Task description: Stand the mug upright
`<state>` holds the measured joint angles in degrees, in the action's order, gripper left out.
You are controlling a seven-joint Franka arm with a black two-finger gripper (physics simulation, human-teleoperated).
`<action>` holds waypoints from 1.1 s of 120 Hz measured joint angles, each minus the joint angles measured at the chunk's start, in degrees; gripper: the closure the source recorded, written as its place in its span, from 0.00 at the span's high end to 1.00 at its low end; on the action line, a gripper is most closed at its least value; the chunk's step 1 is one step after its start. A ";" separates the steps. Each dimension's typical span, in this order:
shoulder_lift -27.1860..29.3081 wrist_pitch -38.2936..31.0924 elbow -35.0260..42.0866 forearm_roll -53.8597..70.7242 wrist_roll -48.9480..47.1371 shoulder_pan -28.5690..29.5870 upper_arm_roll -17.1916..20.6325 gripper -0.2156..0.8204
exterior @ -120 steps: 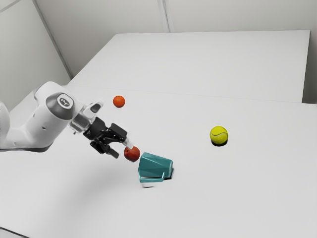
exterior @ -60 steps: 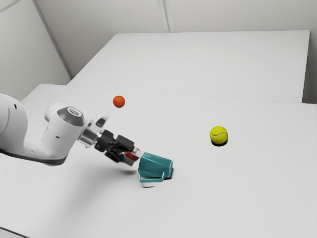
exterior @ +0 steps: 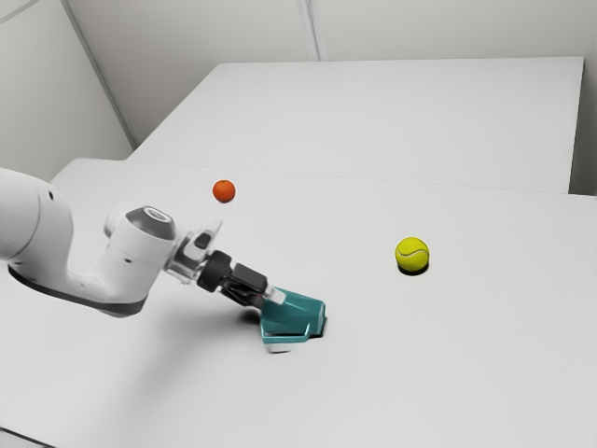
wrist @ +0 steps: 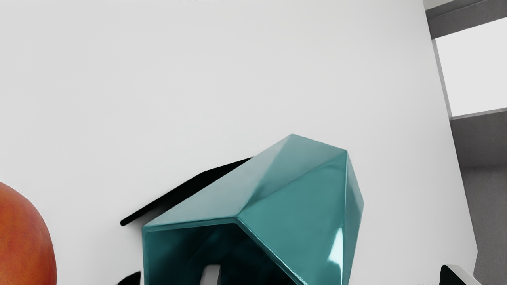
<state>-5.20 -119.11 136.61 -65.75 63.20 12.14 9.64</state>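
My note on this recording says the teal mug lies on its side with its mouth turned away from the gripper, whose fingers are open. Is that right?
Not quite: the mouth of the teal mug is turned toward the gripper, as the wrist view shows. The mug does lie on its side, and the fingers are open.

Room: plain, pale, exact kind unclear!
Table point(exterior: 466, 373): broad, white.
Walls point(exterior: 448, 28): pale, rising behind the table.
Bright panel point(wrist: 475, 71): grey-framed, beyond the table's edge.
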 joint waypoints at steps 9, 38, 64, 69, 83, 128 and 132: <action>-0.37 0.49 -0.27 -0.81 1.22 0.07 0.10 0.79; -1.11 2.12 -0.36 -3.11 4.30 0.83 0.21 0.63; -1.33 2.89 -0.60 -3.80 6.19 0.69 0.21 0.41; -1.23 3.01 -0.71 -3.74 6.49 0.61 0.21 0.38; -1.13 3.38 -0.85 -3.61 7.32 0.47 0.24 0.28; -0.91 3.77 -2.02 -3.30 9.91 0.33 1.10 0.07; -0.85 3.76 -2.06 -3.23 10.04 0.31 1.23 0.07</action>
<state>-6.05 -115.35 134.54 -68.98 73.24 12.45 10.87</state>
